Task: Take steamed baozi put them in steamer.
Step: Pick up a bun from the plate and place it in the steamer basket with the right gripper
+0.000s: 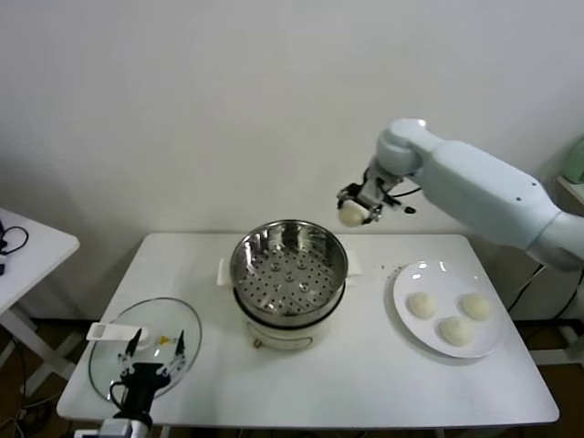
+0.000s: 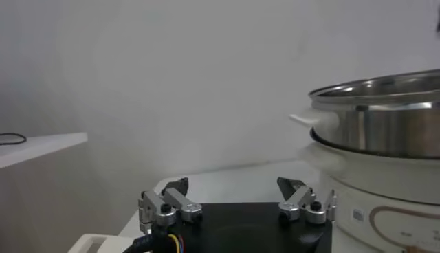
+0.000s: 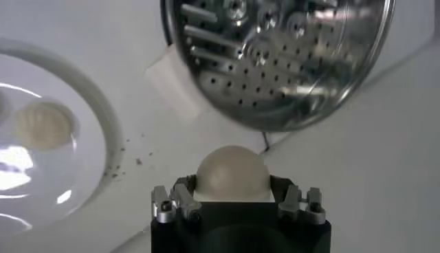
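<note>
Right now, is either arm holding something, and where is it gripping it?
The right claw pinches one baozi by its sides, above the table beside the steamer. The left claw is open, holding nothing.

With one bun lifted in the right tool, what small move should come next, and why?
Probably carry the right tool leftward until it is over the steamer, then lower. It is shut on a baozi held high, above the table between the steamer and the plate, and the perforated tray holds nothing yet. The left tool waits open over the glass lid.

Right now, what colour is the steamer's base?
Cream-white base under the steel steamer; the head view shows it best.
</note>
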`<state>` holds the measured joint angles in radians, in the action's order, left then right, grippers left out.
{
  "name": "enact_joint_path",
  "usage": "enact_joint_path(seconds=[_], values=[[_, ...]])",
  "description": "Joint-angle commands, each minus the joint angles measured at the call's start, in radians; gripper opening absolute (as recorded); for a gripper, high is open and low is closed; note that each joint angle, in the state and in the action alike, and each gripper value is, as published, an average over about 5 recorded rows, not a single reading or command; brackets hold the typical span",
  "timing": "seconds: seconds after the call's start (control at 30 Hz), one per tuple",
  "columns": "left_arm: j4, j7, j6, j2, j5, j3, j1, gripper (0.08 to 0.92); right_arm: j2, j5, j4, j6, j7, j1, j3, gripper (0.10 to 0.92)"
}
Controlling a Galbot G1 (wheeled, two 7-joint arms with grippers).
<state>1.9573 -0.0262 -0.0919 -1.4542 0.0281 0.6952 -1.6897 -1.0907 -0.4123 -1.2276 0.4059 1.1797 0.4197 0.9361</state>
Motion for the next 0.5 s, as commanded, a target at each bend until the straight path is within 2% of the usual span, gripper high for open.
enact_joint_path(seconds=[0.03, 0.33, 0.5], values=[[0.004, 0.001, -0.004, 0.003, -0.002, 0.001, -0.015, 0.823, -0.188, -0.120, -0.054, 0.056, -0.003, -0.023, 0.038, 0.714], [0.011, 0.003, 0.001, 0.001, -0.001, 0.002, -0.010, 0.823, -0.288, -0.300, 0.073, 0.129, -0.010, -0.116, 0.002, 0.718], [0.011, 0.004, -0.001, 0.000, 0.002, 0.005, -0.016, 0.823, -0.300, -0.347, 0.138, 0.147, -0.015, -0.151, -0.012, 0.718]])
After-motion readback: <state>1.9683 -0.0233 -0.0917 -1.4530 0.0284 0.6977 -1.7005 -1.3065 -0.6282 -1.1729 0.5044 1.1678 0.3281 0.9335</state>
